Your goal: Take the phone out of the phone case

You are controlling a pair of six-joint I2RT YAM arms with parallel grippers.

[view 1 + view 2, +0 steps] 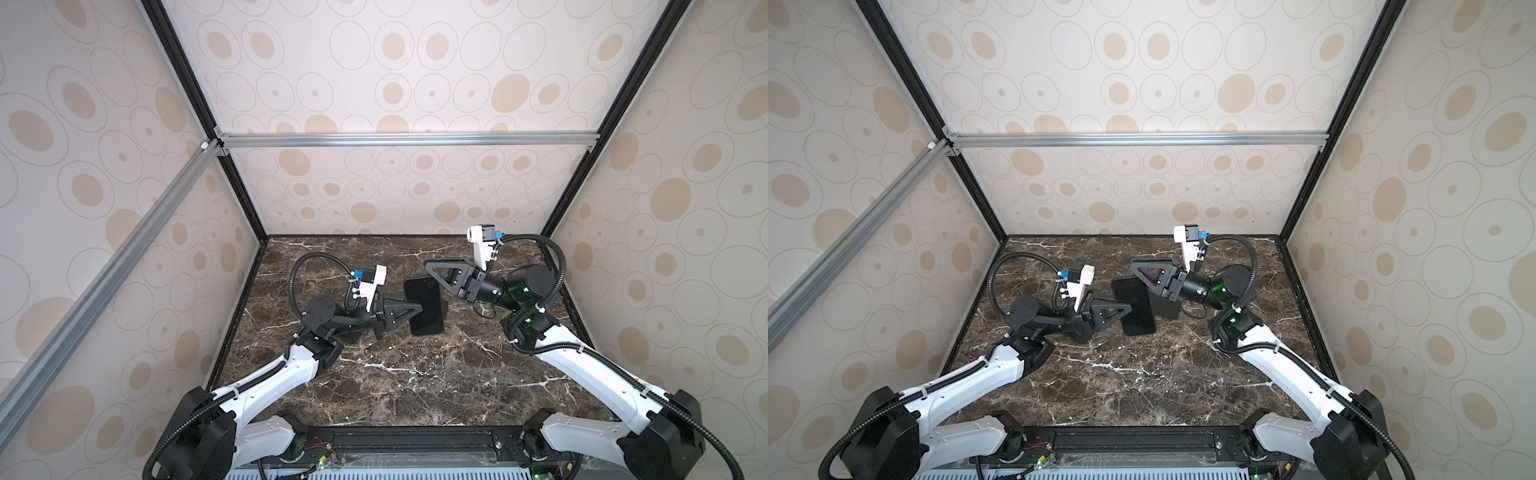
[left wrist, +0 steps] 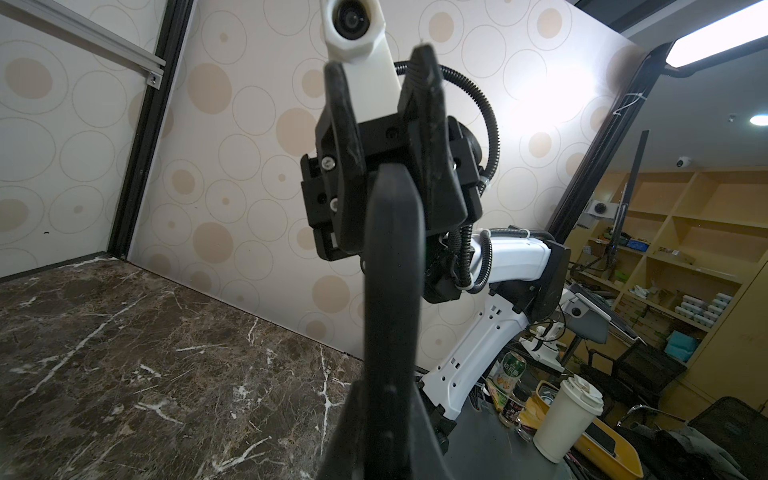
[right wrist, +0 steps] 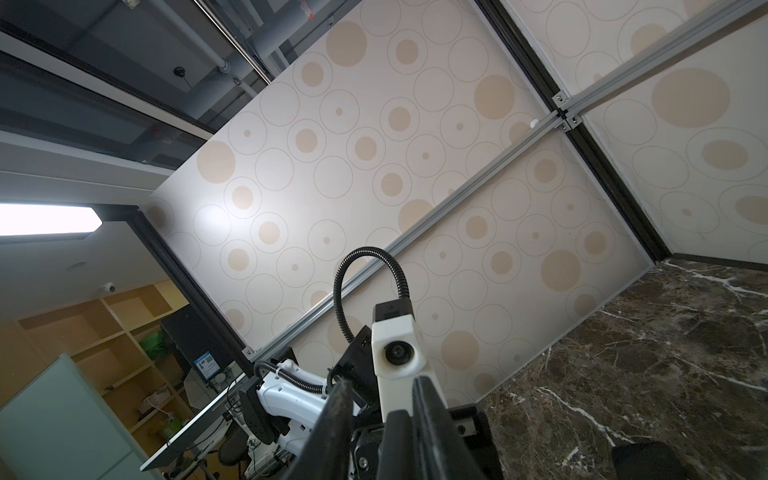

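Observation:
A black phone [image 1: 424,305] [image 1: 1136,307] hangs face up above the marble table in both top views. I cannot tell the phone case apart from it. My left gripper [image 1: 417,309] [image 1: 1128,309] [image 2: 386,436] is shut on the phone's left long edge. In the left wrist view the phone [image 2: 392,270] runs edge-on away from these jaws. My right gripper [image 1: 429,266] [image 1: 1133,266] [image 3: 382,395] straddles the phone's far right corner. Its fingers [image 2: 340,116] stand on either side of the phone's end [image 3: 399,440], with a gap on one side.
The dark marble table [image 1: 415,374] is boxed in by patterned walls at the back and both sides. A dark patch [image 1: 1167,309] [image 3: 644,461] lies on the marble under the right gripper; I cannot tell whether it is a shadow or an object.

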